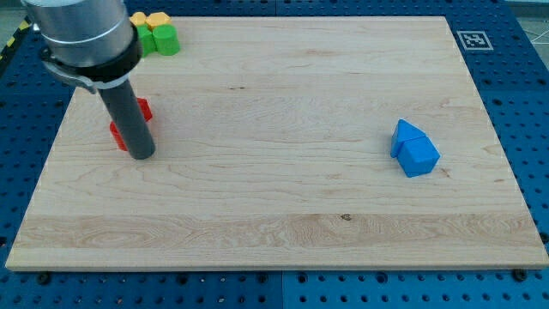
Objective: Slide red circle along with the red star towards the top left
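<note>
My tip (141, 155) rests on the board at the view's left. Two red pieces peek out from behind the rod: one (144, 109) on its right side and one (117, 136) on its left side, just above the tip. The rod hides most of both, so I cannot tell which is the circle and which the star. The tip is touching or very close to them on their lower side.
At the view's top left corner sits a cluster of yellow blocks (147, 19) and green blocks (159, 39). Two blue blocks (414, 148) lie together at the view's right. The wooden board (283, 206) lies on a blue pegboard table.
</note>
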You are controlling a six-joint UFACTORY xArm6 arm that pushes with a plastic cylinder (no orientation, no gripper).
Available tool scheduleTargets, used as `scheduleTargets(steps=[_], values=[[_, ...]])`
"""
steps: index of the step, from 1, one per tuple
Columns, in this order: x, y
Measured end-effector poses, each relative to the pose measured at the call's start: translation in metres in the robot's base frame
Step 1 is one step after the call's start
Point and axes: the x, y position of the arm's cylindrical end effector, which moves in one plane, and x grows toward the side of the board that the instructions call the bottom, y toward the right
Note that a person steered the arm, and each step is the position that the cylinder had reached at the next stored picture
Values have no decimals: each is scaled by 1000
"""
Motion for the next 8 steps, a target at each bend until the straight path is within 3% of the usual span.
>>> scheduleTargets(steps=[5,8], values=[[16,-37],[-2,-40]])
